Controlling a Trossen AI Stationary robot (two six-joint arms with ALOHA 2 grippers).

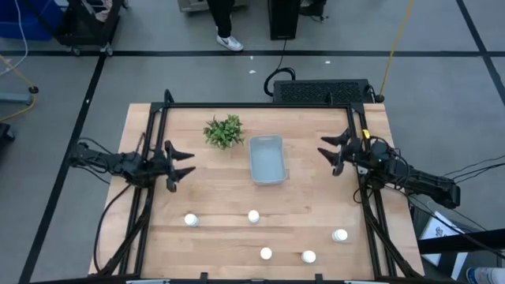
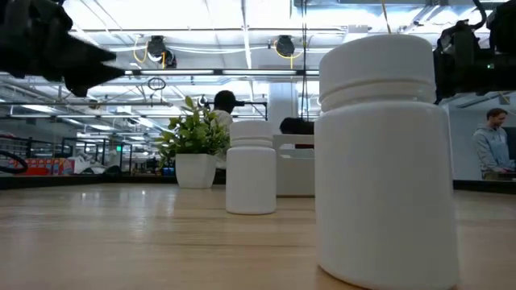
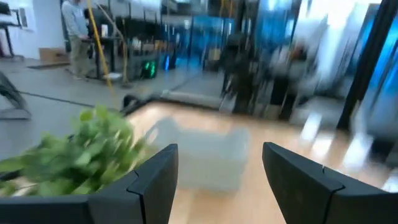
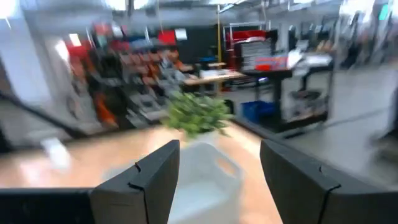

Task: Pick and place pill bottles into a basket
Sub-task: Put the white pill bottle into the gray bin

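Five small white pill bottles stand upright on the wooden table near its front: one, one, one, one and one. Two show close in the low view. The pale blue-grey basket sits at the table's middle, also seen in the left wrist view and the right wrist view. My left gripper is open and empty at the left side. My right gripper is open and empty at the right side.
A green leafy plant in a white pot stands just left of the basket's far end. A black frame runs along the table's far and side edges. A person stands in the room beyond the table.
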